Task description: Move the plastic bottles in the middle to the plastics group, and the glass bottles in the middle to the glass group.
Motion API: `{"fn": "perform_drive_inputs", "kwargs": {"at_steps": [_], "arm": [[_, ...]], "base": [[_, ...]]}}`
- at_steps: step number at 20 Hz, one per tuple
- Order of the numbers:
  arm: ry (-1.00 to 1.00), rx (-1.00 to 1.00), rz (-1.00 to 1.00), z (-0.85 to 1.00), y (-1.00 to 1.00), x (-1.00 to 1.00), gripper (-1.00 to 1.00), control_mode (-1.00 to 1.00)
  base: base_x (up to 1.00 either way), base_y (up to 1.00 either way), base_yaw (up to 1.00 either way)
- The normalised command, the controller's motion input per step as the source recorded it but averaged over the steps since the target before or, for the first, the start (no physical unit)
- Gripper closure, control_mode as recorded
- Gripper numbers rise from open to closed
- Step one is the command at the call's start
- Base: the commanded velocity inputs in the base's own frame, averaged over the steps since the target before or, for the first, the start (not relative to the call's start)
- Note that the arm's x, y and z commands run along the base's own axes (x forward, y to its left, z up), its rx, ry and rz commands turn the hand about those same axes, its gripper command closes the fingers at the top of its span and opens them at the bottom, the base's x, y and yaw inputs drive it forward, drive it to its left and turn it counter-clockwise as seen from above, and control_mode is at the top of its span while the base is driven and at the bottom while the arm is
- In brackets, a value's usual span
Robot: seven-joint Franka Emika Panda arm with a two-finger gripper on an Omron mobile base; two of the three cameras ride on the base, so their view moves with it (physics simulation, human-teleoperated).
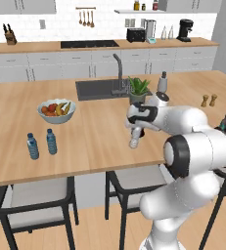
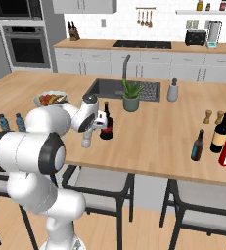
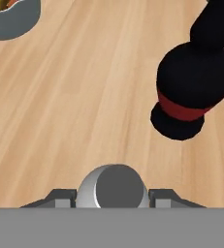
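The pincer has its two fingers on either side of the clear-whitish bottle, gripping it near the cap as it stands on the island counter. Just beyond it stands the squat dark bottle with the red label. Far off to one side stand the two blue bottles; far to the other, the slim teal bottle and the tall wine bottle.

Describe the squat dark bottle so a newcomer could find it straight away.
Start at the long wooden island counter with the sink and go to its front part, before the potted plant. The squat dark bottle stands there beside the clear-whitish bottle at the claw. Its round black body, red band and narrow neck mark it out.
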Motion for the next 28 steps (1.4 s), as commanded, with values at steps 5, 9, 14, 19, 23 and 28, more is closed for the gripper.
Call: {"fn": "perform_drive_inputs", "kwargs": {"at_steps": [5,9,14,19,23,28], "arm": [[0.02,0.01,0.09,0.37,0.69,-0.39,1.0,-1.0],[0.08,0.0,0.1,0.32,0.91,-0.05,1.0,-1.0],[0.1,0.0,0.09,0.18,0.94,0.0,1.0,-1.0],[0.08,0.0,0.06,0.01,0.93,0.07,1.0,-1.0],[0.0,0.0,0.05,-0.02,0.9,0.1,1.0,-1.0],[-0.08,0.0,0.03,-0.27,0.5,0.24,1.0,-1.0]], "base": [[0.0,0.0,0.0],[0.0,0.0,0.0],[0.0,0.0,0.0],[0.0,0.0,0.0],[0.0,0.0,0.0],[0.0,0.0,0.0]]}}
